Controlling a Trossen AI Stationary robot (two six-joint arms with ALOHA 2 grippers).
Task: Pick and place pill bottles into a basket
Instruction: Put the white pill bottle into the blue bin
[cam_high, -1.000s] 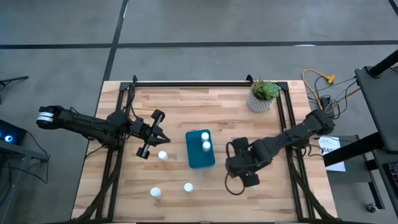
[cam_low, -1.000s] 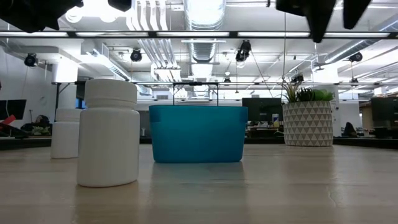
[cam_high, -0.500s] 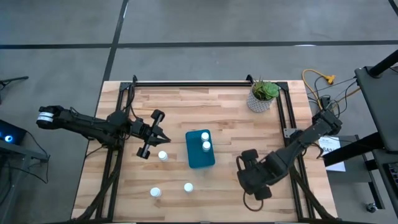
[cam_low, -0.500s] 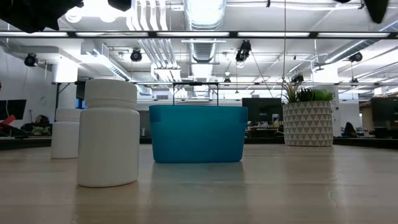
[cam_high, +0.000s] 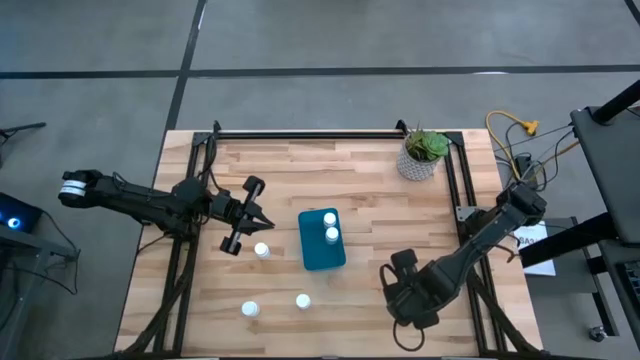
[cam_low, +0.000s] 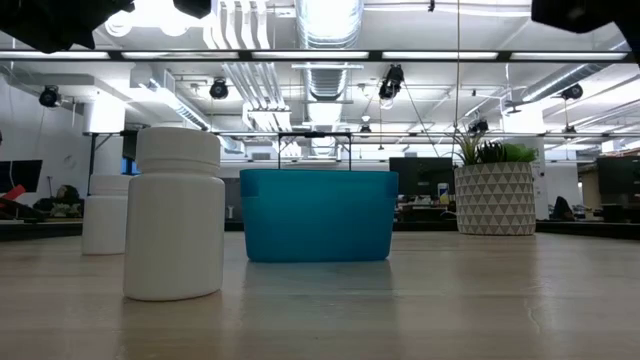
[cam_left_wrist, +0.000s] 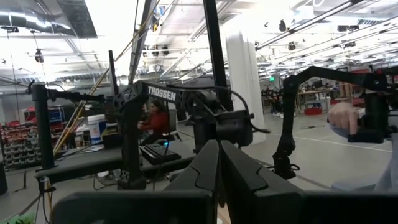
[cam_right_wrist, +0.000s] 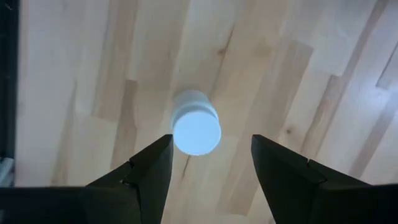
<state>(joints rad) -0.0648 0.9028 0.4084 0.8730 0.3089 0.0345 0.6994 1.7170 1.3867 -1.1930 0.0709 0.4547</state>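
Note:
The teal basket (cam_high: 321, 242) stands mid-table with two white pill bottles (cam_high: 330, 226) in it. It also shows in the low view (cam_low: 318, 215). Three bottles stand upright on the table: one left of the basket (cam_high: 261, 250) and two nearer the front (cam_high: 250, 310) (cam_high: 302, 300). My right gripper (cam_high: 405, 300) is open at the near right, pointing down over another upright bottle (cam_right_wrist: 196, 129). Its fingers hang well above that bottle's cap without touching. My left gripper (cam_high: 262, 222) is shut and empty, left of the basket, above the table.
A white pot with a green plant (cam_high: 423, 155) stands at the far right. Black frame rails (cam_high: 300, 133) run along the far edge and both sides. Bare wood lies between the basket and my right gripper. A person (cam_left_wrist: 158, 118) sits in the room beyond.
My right gripper has gone from just right of the basket toward the table's near edge and a little toward the right edge. It now hangs over the bottle there. My left arm has kept still.

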